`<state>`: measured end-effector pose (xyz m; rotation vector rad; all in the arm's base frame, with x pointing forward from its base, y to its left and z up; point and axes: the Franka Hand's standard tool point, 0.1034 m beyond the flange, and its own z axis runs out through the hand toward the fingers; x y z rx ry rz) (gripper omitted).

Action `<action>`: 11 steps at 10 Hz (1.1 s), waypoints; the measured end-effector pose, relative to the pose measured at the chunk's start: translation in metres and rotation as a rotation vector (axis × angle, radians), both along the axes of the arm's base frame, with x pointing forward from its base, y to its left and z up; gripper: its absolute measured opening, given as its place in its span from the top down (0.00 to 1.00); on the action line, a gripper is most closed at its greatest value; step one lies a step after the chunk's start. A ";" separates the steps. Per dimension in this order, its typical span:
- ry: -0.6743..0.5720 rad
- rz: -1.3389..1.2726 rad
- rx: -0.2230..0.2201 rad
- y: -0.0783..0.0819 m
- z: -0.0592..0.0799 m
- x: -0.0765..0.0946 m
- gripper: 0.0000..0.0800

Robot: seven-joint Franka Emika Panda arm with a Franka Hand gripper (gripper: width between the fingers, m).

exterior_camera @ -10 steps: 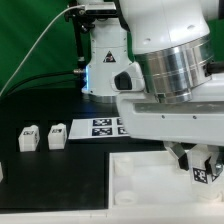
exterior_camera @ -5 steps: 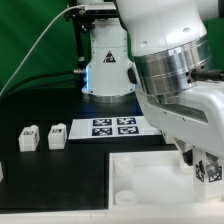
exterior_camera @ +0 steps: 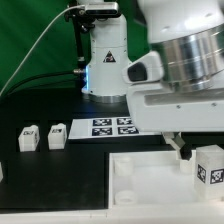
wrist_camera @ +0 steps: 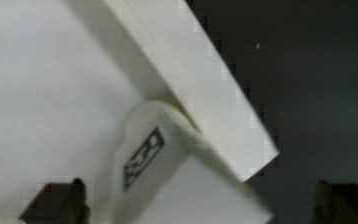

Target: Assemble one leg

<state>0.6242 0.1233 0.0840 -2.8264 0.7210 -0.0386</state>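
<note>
A white leg [exterior_camera: 210, 165] with a black-and-white tag stands on the large white panel [exterior_camera: 145, 175] at the exterior view's right. It stands free of my gripper [exterior_camera: 186, 148], which hovers just above and to its left. In the wrist view the leg [wrist_camera: 149, 150] sits against the panel's raised edge [wrist_camera: 185, 70]. My gripper [wrist_camera: 202, 205] is open there, its dark fingertips [wrist_camera: 55, 202] wide apart with the tagged leg between them. Two more legs [exterior_camera: 29, 138] [exterior_camera: 57, 135] lie on the black table at the left.
The marker board [exterior_camera: 113, 126] lies on the table behind the panel. The robot's base [exterior_camera: 105, 65] stands at the back, with a cable running to the left. A white object [exterior_camera: 2, 172] is cut off by the left border.
The gripper, shut on the leg a second ago, has let go and risen. The leg stays standing on the panel at the right.
</note>
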 end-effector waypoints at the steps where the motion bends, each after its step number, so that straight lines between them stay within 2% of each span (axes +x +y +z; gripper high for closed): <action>1: -0.023 0.115 -0.010 -0.002 -0.002 0.000 0.19; 3: -0.063 0.337 -0.039 -0.006 -0.004 0.000 0.19; 4: -0.089 0.573 -0.084 -0.007 -0.010 0.002 0.19; 5: -0.105 0.673 -0.100 -0.008 -0.013 0.005 0.19; 6: -0.101 0.643 -0.095 -0.008 -0.012 0.005 0.36; 7: -0.093 0.608 -0.092 -0.007 -0.013 0.004 0.36; 8: -0.094 0.618 -0.093 -0.007 -0.013 0.004 0.54; 9: -0.093 0.614 -0.094 -0.009 -0.014 0.004 0.63; 11: -0.049 0.360 -0.077 -0.010 -0.013 0.005 0.63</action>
